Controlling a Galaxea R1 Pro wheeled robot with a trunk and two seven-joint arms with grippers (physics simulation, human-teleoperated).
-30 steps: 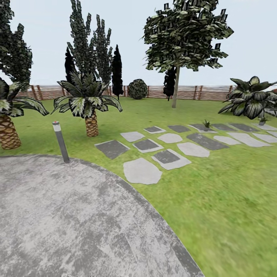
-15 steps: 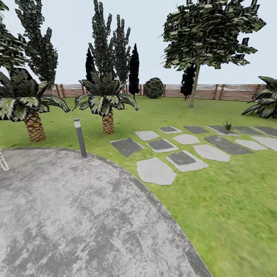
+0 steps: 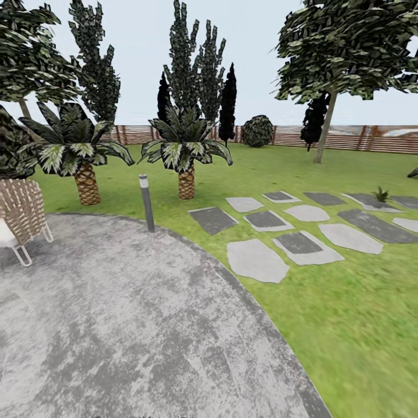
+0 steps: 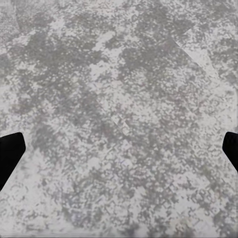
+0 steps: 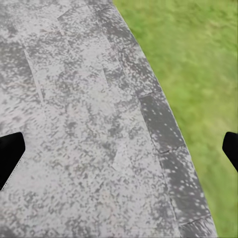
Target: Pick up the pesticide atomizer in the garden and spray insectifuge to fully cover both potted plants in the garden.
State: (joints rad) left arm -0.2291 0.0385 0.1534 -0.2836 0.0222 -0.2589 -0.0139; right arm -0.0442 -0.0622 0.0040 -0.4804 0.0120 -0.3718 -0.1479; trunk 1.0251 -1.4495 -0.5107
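Observation:
One small potted plant (image 3: 381, 195) with pointed green leaves stands on a dark stepping stone at the far right of the head view; the second is out of view. The garden's lawn (image 3: 348, 307) and its path of grey and pale stepping stones (image 3: 257, 260) spread to the right. A brown slatted fence (image 3: 348, 139) closes the back. In the left wrist view my left gripper (image 4: 119, 153) is open over mottled grey paving, its black fingertips (image 4: 10, 156) far apart. My right gripper (image 5: 119, 153) is open too, above the paving's curved edge by the grass.
A round grey paved patio (image 3: 116, 325) lies under me. A wicker chair (image 3: 20, 212) stands at its left edge and a short grey bollard light (image 3: 146, 203) at its rim. Two short palms (image 3: 186, 174) and a tall tree (image 3: 324, 130) stand on the lawn beyond.
The camera has turned left, so the whole scene has slid right. The wicker chair has come into view at the left, and the big striped shrub has left at the right.

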